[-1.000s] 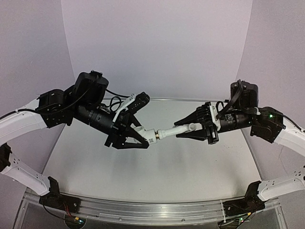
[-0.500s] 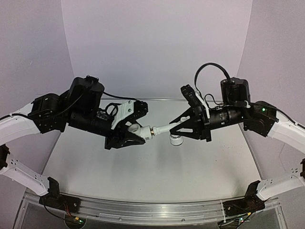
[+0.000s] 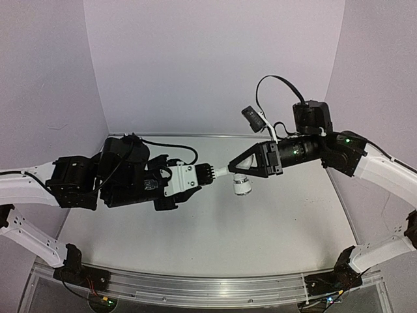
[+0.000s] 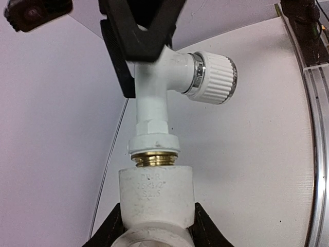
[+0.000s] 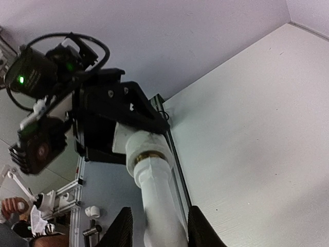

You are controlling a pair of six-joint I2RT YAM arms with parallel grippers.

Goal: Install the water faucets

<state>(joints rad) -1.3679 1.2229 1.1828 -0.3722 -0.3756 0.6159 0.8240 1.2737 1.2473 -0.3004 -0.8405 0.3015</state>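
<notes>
The water faucet (image 4: pixel 151 98) is a white tap with a ribbed round knob (image 4: pixel 216 77). Its brass thread (image 4: pixel 154 157) is partly screwed into a short white cylindrical fitting (image 4: pixel 156 198). My left gripper (image 4: pixel 156 226) is shut on that fitting and holds it above the table. In the top view the faucet (image 3: pixel 221 173) bridges the two grippers, and its knob (image 3: pixel 242 186) hangs down. My right gripper (image 5: pixel 160 231) straddles the faucet body (image 5: pixel 159 200) with its jaws parted, a gap showing beside one finger (image 5: pixel 122 229). The fitting (image 5: pixel 141 144) sits beyond it.
The white table (image 3: pixel 215 228) lies below both grippers, with pale walls behind and to the sides. An aluminium rail (image 3: pixel 208 290) runs along the near edge. Beyond that edge, small white parts (image 5: pixel 92 211) and a person's hand (image 5: pixel 13 206) show in the right wrist view.
Both wrists have rolled and the joined parts have shifted a little back. The knob has swung round to hang downward. My right gripper's jaws have parted from the faucet.
</notes>
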